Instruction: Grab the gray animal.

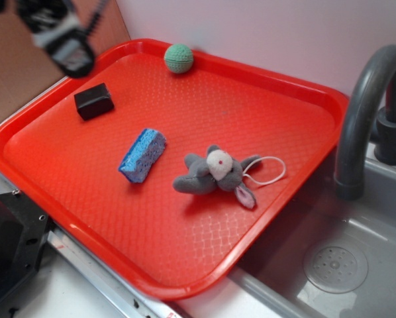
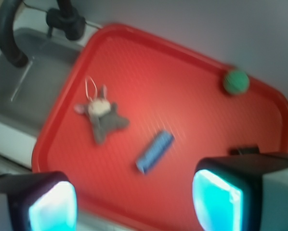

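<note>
Gray animal (image 1: 214, 173): lying right of centre on red tray (image 1: 185, 265), white cord tail looped toward sink (image 1: 357, 265); untouched. Blue sponge (image 1: 143, 155): just left of it, apart. Green ball (image 1: 179, 58): far rim. Black block (image 1: 94, 101): far left. Gripper (image 2: 134, 197): raised over the tray's far-left corner, blurred in the exterior view; fingers (image 2: 218, 199) spread wide apart, apparently holding nothing.

tray (image 1: 271, 218) beside sink (image 1: 357, 265), faucet (image 1: 363, 112) at 3 o'clock | mouse (image 1: 214, 173) lying on tray right of centre (cord tail trailing toward 3) | sponge (image 1: 143, 155) on tray, near mouse at its 9 | ball (image 1: 179, 58) against rim at 12 | block (image 1: 94, 101) at 10, well apart from mouse
</note>
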### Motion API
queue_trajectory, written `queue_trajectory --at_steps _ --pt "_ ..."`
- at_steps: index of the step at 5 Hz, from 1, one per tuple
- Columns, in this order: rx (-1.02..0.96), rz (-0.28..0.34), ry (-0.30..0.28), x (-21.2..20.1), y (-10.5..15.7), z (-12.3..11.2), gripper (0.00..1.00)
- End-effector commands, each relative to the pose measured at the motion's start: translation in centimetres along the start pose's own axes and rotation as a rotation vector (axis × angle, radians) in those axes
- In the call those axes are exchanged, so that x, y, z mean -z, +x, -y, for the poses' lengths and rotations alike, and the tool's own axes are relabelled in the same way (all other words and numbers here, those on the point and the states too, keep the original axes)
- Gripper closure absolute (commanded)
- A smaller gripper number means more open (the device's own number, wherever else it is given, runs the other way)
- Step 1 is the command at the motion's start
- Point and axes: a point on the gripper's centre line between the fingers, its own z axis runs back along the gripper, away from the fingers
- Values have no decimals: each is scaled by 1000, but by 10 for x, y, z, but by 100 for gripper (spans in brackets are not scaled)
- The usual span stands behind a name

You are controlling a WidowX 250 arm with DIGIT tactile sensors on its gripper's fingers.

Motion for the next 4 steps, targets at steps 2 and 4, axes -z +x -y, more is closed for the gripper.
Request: queue_trajectory --at_steps 2,4 --pt "209 -49 -169 93 64 31 0" --pt "286 -113 -203 127 40 26 0"
